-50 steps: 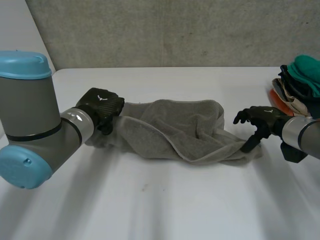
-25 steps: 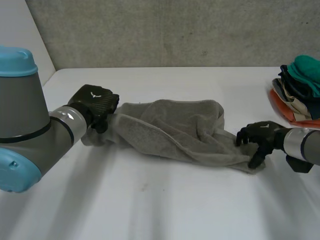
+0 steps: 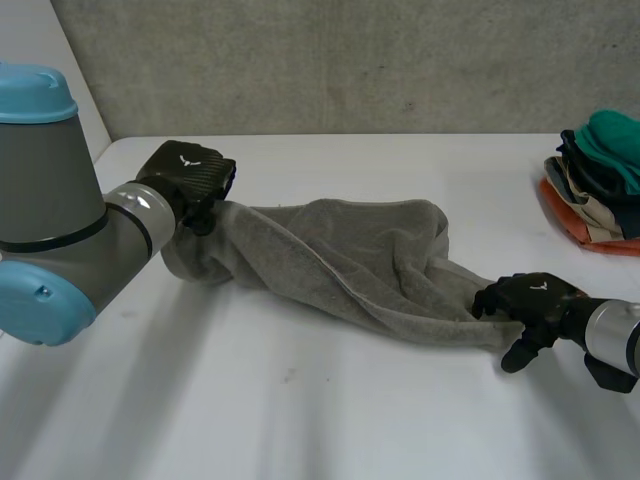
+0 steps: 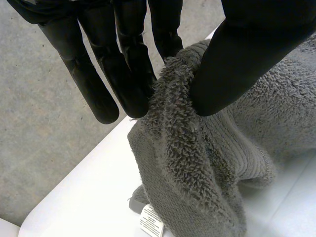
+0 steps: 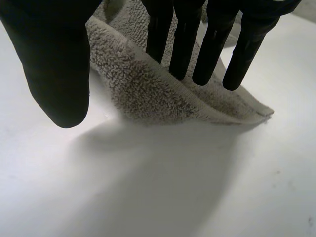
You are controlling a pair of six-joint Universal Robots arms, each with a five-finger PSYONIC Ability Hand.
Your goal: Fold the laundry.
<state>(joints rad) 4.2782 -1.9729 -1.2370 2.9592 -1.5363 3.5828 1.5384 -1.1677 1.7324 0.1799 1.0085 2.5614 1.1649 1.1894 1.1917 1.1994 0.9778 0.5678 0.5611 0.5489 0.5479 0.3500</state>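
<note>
The grey towel [image 3: 340, 260] lies bunched slantwise across the counter [image 3: 300, 420] between both hands, the left hand [image 3: 190, 182] pinching one end's edge between thumb and fingers, the right hand [image 3: 535, 302] straight-fingered with thumb apart at the opposite end, which needs a firm pinch before pulling it flat.

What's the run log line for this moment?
left hand: pinching grey towel edge | right hand: open, fingers on far end | towel: bunched between hands
</note>
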